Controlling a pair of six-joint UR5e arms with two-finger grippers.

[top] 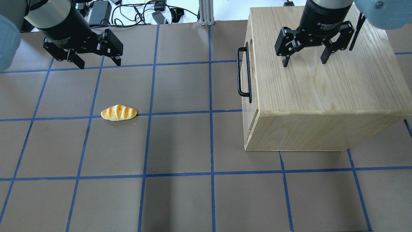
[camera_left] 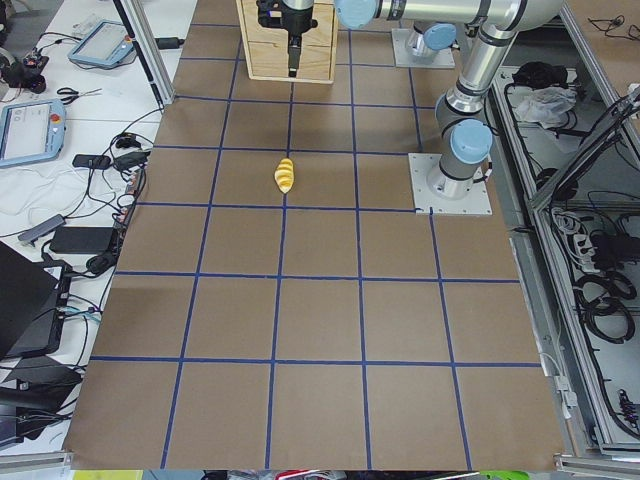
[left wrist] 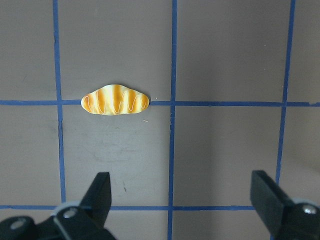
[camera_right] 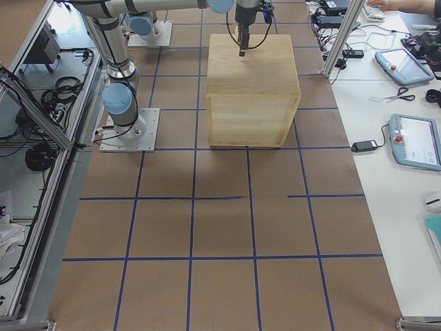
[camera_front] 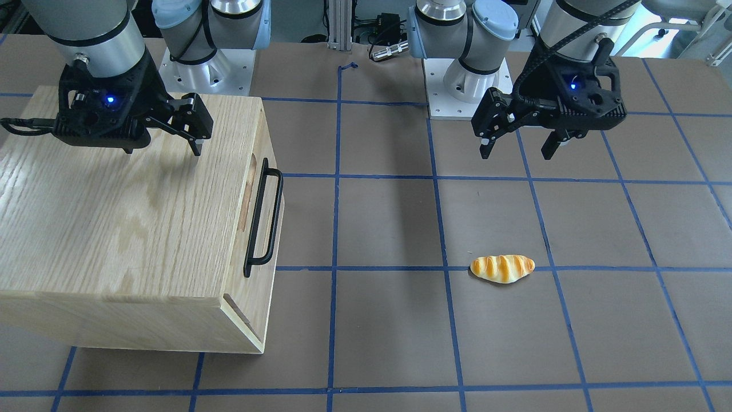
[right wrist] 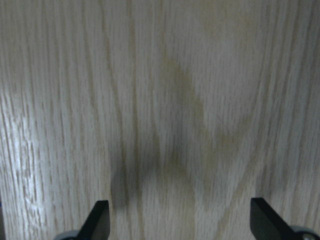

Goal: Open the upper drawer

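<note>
Table [top: 180, 145] first: brown, ruled with blue tape, spreading under both arms. On it, directly below the right gripper [top: 304, 62], sits the oak-grain cabinet [top: 322, 83], and the right wrist camera sees nothing but its top panel between the two finger tips. The gripper hangs above that top, fingers pointing down, not touching the wood.

From there the upper drawer [top: 253, 80] lies off to the side that faces the left arm and lower down, on the cabinet's front face. Its panel looks flush with the cabinet, so shut as far as the overhead view shows. The black bar handle [top: 238, 72] stands out from that panel, past the cabinet's edge and well clear of the right fingers – nothing is on it.

Both tools read the same: jaws spread wide, nothing held. The left gripper [top: 99, 64] hovers over bare table, well apart from the cabinet.

Smallest thing last – a glazed bread roll [top: 118, 113], lying across a tape line. It is beyond the left gripper's fingertips, away from the robot's base, and in the left wrist view it sits ahead of the open fingers, nearer the one at that view's left.
</note>
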